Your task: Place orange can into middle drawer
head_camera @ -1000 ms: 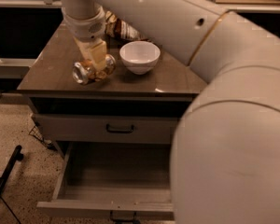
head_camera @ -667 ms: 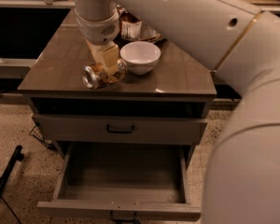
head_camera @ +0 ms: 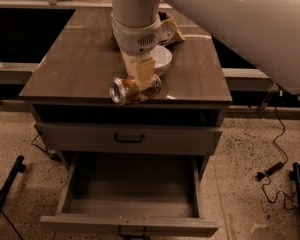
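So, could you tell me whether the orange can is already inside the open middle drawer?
No, the claw grips the orange can sideways over the cabinet top's front edge, above the open middle drawer.

No text or label can be read on the orange can (head_camera: 119, 91), snack bag (head_camera: 173, 32) or table (head_camera: 75, 59); the tool (head_camera: 142, 85) clasps the can at the table's front edge

The matt beige gripper (head_camera: 141, 85), over the smooth wood tabletop (head_camera: 70, 66), clasps the shiny metal orange can (head_camera: 121, 90).

Cream pincer (head_camera: 141, 85) over tabletop (head_camera: 75, 59) grips orange-gold can (head_camera: 122, 90); grey-brown drawer (head_camera: 132, 181).
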`<state>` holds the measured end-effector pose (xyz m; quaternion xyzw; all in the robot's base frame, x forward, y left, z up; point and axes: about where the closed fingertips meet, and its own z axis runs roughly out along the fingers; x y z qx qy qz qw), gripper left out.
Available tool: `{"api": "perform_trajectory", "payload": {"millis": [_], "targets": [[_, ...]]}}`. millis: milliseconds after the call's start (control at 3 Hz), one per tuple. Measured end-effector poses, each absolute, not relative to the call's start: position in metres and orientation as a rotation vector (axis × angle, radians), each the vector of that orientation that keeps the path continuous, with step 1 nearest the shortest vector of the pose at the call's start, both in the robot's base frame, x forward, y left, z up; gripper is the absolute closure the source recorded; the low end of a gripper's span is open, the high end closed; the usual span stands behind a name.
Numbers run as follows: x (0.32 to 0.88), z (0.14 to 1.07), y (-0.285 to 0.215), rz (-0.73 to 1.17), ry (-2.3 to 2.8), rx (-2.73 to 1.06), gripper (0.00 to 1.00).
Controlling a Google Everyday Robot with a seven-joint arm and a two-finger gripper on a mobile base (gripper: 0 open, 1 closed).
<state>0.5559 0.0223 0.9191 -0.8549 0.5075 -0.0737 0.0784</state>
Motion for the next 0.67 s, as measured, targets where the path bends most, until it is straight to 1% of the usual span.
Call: {"api": "perform_trajectory", "payload": {"millis": [333,667], "targets": [[0.554,0.913,0.022,-0.201,1.526,-2.567,1.0],[0.544,0.881,0.024,-0.096,1.554,-2.619,1.0]]}}
